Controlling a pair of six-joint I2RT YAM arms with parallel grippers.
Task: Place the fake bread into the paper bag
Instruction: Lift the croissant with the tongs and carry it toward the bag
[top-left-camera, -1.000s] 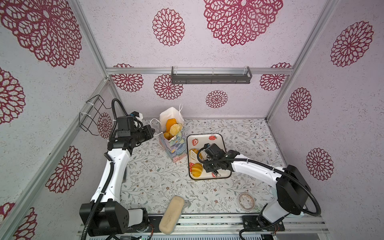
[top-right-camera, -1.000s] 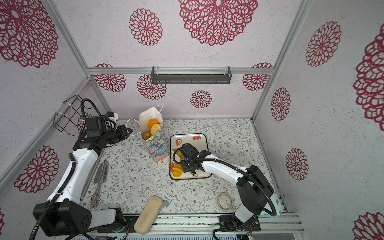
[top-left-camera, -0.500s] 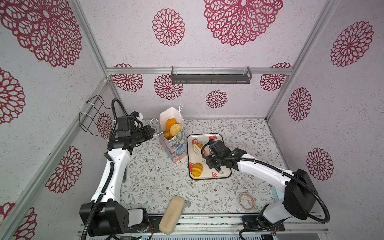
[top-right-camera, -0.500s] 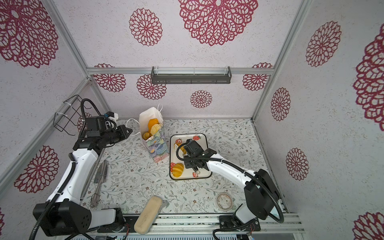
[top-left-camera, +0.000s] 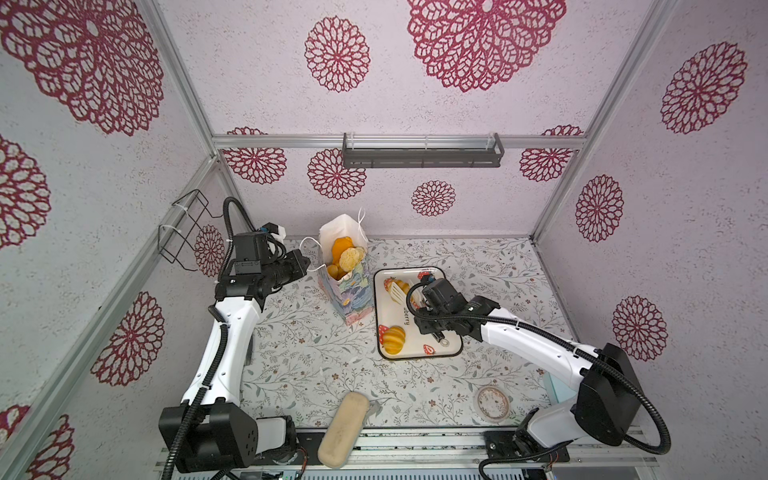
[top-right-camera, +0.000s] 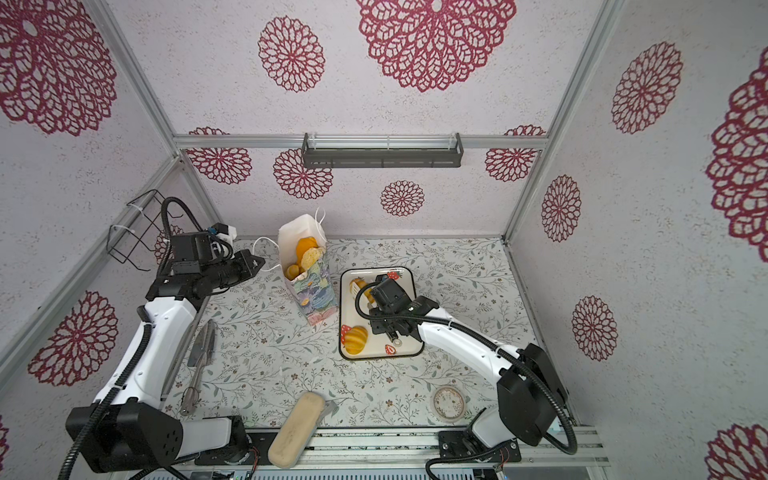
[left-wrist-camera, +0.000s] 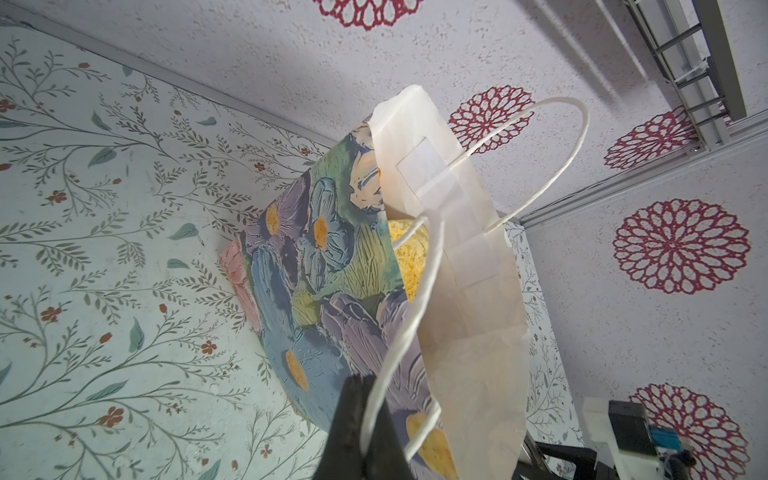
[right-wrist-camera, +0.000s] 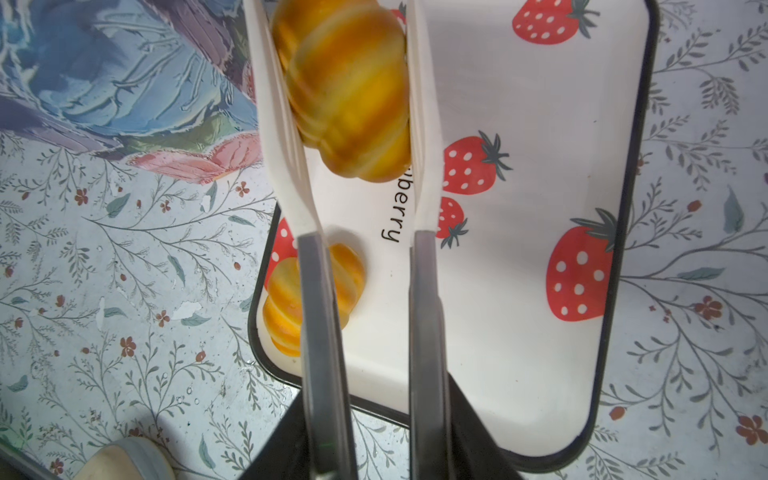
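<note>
Worktop, floral-printed, carries everything. Paper bag is stood upright at about 11 o'clock from the worktop's centre, mouth open. Several pieces of fake bread are already seen inside it. Tray, strawberry-printed, is laid just beside the bag at its 3 o'clock.

Left pincer is found at the bag's 9 o'clock, pressed together on a cord handle, by which the mouth seems to be held open. Right pincer is placed over the tray's 11 o'clock corner. Its long white fingers are clamped either side of a striped bun, which appears raised clear of the tray. Second bun is left lying at the tray's 7 o'clock corner, untouched.

Step judged in hand: carrying the gripped bun to the bag. Next move is judged to call for a lift above the bag's rim, travel toward 10 o'clock until the bun is over the mouth, then release. The rim and free handle are not to be snagged.
</note>
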